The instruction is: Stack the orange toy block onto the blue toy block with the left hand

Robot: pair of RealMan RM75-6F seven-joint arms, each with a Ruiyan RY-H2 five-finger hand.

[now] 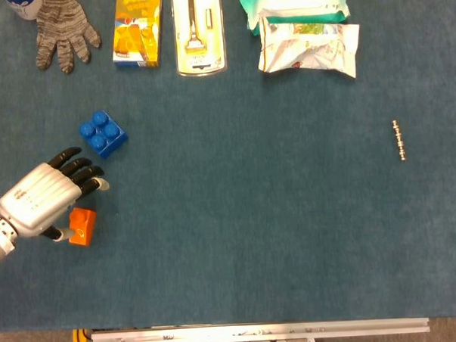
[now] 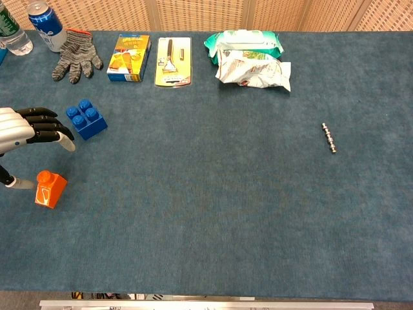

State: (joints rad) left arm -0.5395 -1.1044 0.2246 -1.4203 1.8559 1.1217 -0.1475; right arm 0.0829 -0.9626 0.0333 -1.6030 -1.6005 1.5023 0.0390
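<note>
at the far left the left hand (image 1: 39, 203) hovers low over the blue worktop (image 1: 254, 238), its dark fingers (image 1: 76, 166) spread and pointing toward the blocks, holding nothing. in the chest view its thumb tip sits right beside the orange toy block (image 2: 50, 188), touching or nearly so; i cannot tell which. the block stands upright on the worktop just below and right of the palm. the blue toy block (image 1: 103, 133) lies near, up and to the right, studs up, apart from both the hand and the orange block. the right hand shows in neither view.

along the far edge, left to right: a can (image 2: 47, 24), a grey knit glove (image 1: 63, 30), a yellow box (image 1: 138, 29), a carded razor (image 1: 198, 30), two crumpled wipe packs (image 1: 305, 31); a small metal chain piece (image 1: 398, 139) lies well off to the right.

judging from this, the grasp is not yet made. the risks: the thumb could push the orange block sideways or tip it before the other fingers close, because contact comes from one side only. a grip high on its narrow stud could let it swivel. later, setting it down off-centre on the blue studs could leave it perched crooked or knock the blue block along, since nothing braces it.
</note>
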